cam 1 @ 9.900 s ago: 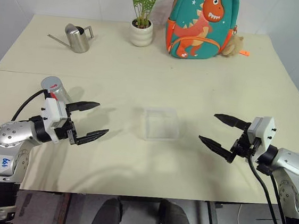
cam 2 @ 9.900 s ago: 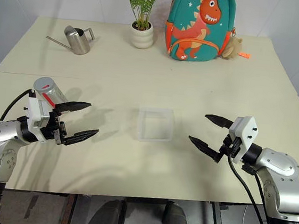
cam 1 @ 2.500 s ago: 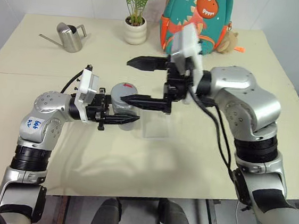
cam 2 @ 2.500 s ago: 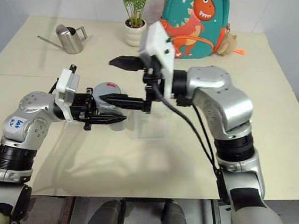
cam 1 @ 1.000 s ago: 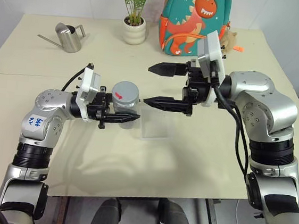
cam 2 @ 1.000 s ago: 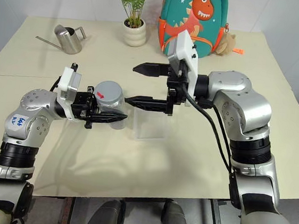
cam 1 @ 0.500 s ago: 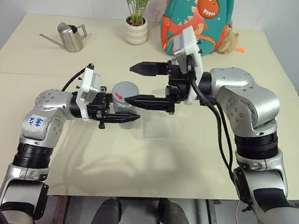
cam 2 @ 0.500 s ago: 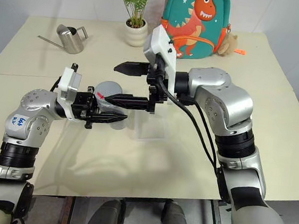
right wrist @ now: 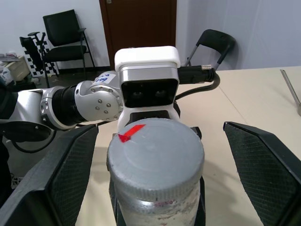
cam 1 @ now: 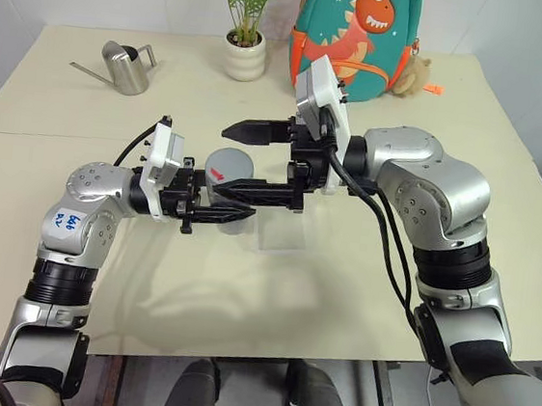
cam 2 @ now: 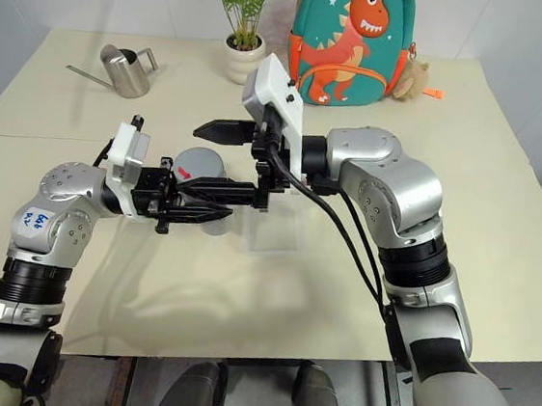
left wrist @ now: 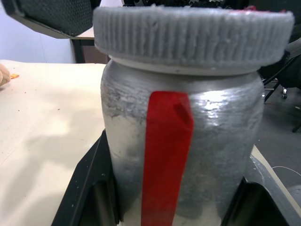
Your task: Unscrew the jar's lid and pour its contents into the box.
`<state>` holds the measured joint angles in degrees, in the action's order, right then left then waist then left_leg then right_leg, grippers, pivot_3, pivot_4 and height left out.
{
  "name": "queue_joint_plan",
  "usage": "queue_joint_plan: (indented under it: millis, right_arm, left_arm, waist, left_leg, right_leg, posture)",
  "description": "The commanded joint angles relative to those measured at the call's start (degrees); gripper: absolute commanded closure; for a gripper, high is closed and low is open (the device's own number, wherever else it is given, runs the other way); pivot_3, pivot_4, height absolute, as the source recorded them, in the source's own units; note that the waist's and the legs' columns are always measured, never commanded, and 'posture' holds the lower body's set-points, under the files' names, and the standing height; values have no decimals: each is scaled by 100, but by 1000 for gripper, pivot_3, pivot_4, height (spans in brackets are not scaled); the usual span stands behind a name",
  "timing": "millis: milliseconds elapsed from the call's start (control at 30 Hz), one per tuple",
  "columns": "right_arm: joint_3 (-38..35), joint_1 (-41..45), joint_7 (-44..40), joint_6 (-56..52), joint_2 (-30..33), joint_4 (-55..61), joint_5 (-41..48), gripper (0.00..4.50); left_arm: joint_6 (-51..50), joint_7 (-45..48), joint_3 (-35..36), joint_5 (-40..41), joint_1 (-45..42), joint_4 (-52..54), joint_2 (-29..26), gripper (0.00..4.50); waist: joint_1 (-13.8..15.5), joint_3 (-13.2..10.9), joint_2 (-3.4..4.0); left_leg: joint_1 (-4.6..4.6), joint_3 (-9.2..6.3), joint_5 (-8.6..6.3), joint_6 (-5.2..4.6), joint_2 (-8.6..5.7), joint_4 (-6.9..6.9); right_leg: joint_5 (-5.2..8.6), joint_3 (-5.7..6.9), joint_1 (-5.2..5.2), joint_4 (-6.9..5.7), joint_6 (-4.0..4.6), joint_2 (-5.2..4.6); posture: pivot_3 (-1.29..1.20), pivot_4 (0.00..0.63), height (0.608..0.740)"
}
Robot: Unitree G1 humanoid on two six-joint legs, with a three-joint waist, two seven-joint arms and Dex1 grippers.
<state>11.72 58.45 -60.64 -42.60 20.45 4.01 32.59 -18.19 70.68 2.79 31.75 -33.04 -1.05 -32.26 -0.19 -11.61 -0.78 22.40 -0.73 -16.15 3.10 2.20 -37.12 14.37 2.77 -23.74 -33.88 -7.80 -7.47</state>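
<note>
My left gripper [cam 1: 233, 200] is shut on the jar [left wrist: 181, 155], a silver cylinder with a red stripe, and holds it upright above the table, left of the box [cam 1: 284, 226]. The grey ribbed lid [right wrist: 155, 151] sits on top of the jar. My right gripper [cam 1: 222, 160] reaches in from the right and is open. Its black fingers [right wrist: 70, 174] stand on either side of the lid with a gap on each side. The contents are hidden inside the jar. The box is clear plastic and stands on the table under my right gripper's wrist.
A steel watering can [cam 1: 130, 65] stands at the back left. At the back of the table are a potted plant [cam 1: 246, 50] and a green dinosaur backpack [cam 1: 359, 33], with a small plush toy [cam 1: 418, 73] beside the backpack.
My right gripper has moved left, still open, from right of the box to either side of the lid. The left gripper and the jar have moved toward the middle.
</note>
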Motion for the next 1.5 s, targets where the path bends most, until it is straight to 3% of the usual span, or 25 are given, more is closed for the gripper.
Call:
queue_joint_plan:
  millis: [33,133,333,467,567,800,933,1167,1300,1500]
  right_arm:
    - [26,24,-98,96,-15,177,16,633]
    - [16,14,-80,126,-26,169,17,1635]
    - [-429,13,175,101,-253,132,304,1635]
    - [-1248,-68,482,-506,-370,368,1316,1635]
    - [-1527,-265,703,-650,-176,570,1514,1635]
    - [-1834,-1394,1115,231,847,715,524,1635]
    - [-2244,-2455,1316,1129,1258,486,-127,1635]
    - [-2927,-3791,1860,2472,1247,-455,-794,1635]
    - [-3054,-4170,2119,3046,1080,-1194,-1034,1635]
    - [-2872,-4526,1847,3255,1000,-1509,-1048,1635]
  left_arm:
    - [56,-19,46,51,-43,149,-9,2552]
    - [50,-27,44,49,-46,153,-8,2552]
    - [47,-44,45,52,-6,185,-9,2552]
    - [79,-40,62,35,87,200,-38,2552]
    - [97,-69,117,30,160,200,-81,2552]
    - [65,-308,394,95,304,204,-152,2552]
    - [62,-488,515,110,359,185,-101,2552]
    - [19,-578,524,145,332,128,-53,2552]
    - [-3,-589,479,139,206,14,-8,2552]
    - [-74,-529,434,150,103,-18,-1,2552]
  waist:
    - [-1,0,0]
    - [-1,0,0]
    - [-2,0,0]
    - [6,0,0]
    - [12,0,0]
    - [17,0,-1]
    - [19,1,-2]
    - [9,1,-2]
    - [3,1,-2]
    - [-1,0,1]
  left_leg:
    - [0,0,0,0,0,0]
    - [0,0,0,0,0,0]
    - [0,0,0,0,0,0]
    - [0,0,0,0,0,0]
    - [0,0,0,0,0,1]
    - [0,0,-1,-1,-1,-1]
    - [-1,0,-1,-2,0,4]
    - [-5,5,-1,-1,-1,-1]
    - [-18,7,0,-1,0,0]
    - [-20,7,1,-1,-1,-2]
  right_leg:
    - [0,0,0,0,0,0]
    - [0,0,0,-1,0,0]
    - [0,0,0,-1,0,0]
    - [0,0,0,1,0,0]
    - [0,0,1,2,0,-1]
    - [0,0,3,2,0,-1]
    - [0,0,2,5,0,-1]
    - [-2,-3,5,4,-2,-2]
    - [-2,-7,13,1,-2,-1]
    - [-2,-11,15,0,-2,-1]
  posture:
    - [0,150,740]
    - [0,150,740]
    - [0,150,740]
    - [0,150,740]
    - [0,150,740]
    - [0,150,740]
    - [0,150,740]
    - [0,150,740]
    - [0,150,740]
    - [0,150,740]
